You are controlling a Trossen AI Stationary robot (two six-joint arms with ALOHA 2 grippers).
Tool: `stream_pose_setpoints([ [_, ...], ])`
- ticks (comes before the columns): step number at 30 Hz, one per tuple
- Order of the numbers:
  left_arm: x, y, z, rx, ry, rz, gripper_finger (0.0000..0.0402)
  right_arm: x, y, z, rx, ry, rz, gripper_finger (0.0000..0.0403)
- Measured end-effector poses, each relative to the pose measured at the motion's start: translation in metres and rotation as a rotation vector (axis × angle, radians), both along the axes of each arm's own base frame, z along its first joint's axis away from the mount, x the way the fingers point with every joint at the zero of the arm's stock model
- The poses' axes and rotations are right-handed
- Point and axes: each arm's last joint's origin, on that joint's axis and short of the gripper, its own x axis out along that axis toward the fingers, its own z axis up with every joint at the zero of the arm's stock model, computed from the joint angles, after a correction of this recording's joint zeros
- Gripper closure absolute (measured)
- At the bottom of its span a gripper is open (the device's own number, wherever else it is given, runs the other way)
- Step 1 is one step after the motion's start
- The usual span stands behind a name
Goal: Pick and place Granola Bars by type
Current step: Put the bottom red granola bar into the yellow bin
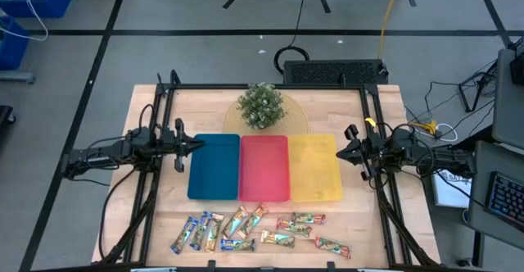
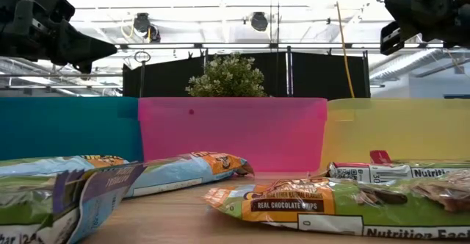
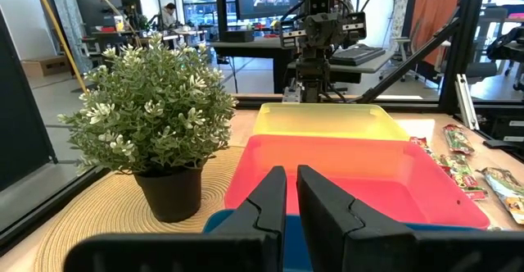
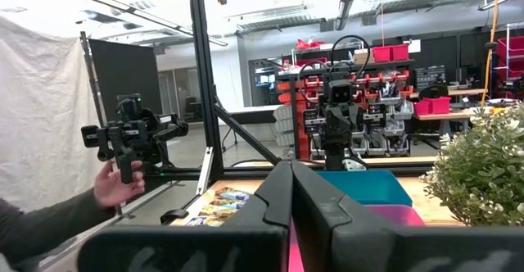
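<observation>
We see the Granola Bars (image 1: 258, 229) lying loose in a scattered row on the pale wood-grain table (image 1: 147, 112), along its near edge in front of three flat, smooth plastic trays with rounded corners — blue tray (image 1: 214, 167), red tray (image 1: 264, 167), yellow tray (image 1: 314, 167), touching side by side. Bars are small, flat, crinkly foil-like packs. The blue-accented ones on the left run mostly diagonal, long axes tilted toward the trays; the tan/orange ones in the middle lean the same way; the red-green ones on the right lie closer to crosswise, parallel to the trays' front edge. In the low view the nearest wrapper (image 2: 308, 203) lies flat with its long axis across the frame and reads "REAL CHOCOLATE CHIPS"; a cut-off "Nutrition Fac…" panel shows at the right edge, and another pack carries a QR code. Brand names we can't read. Behind the trays a small bushy potted plant (image 1: 261, 106) in a dark pot sits on a round woven mat (image 1: 295, 112). Left end effector (image 1: 197, 144) hovers at the blue tray's left edge, fingers nearly together with a thin gap, holding nothing. Right end effector (image 1: 341, 151) hovers at the yellow tray's right edge, fingers fully closed, empty. In the right wrist view a person's hand (image 4: 115, 186) grips a dark handheld device beyond the table.
</observation>
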Motion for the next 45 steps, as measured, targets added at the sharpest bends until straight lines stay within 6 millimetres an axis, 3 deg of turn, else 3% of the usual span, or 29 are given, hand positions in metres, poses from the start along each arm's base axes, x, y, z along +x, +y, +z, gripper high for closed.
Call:
stream_pose_setpoints([
  [24,0.0,0.0,0.0,-0.001,-0.001,-0.004,0.036,-0.001,0.0,0.002,-0.015,-0.027,-0.003,0.0403],
  [33,-0.001,0.003,0.007,0.049,-0.065,0.097,0.036,-0.008,-0.002,0.023,-0.041,-0.261,-0.13,0.0403],
  [37,-0.001,0.003,0.01,0.054,-0.098,0.095,0.036,-0.003,-0.005,0.018,-0.042,-0.142,-0.191,0.0403],
  [41,-0.001,0.003,0.01,0.079,-0.096,0.101,0.036,0.003,-0.005,0.041,-0.03,-0.041,-0.196,0.0403],
  [45,-0.001,0.003,0.01,0.085,-0.095,0.101,0.036,0.022,-0.005,0.058,-0.042,0.12,-0.176,0.0403],
])
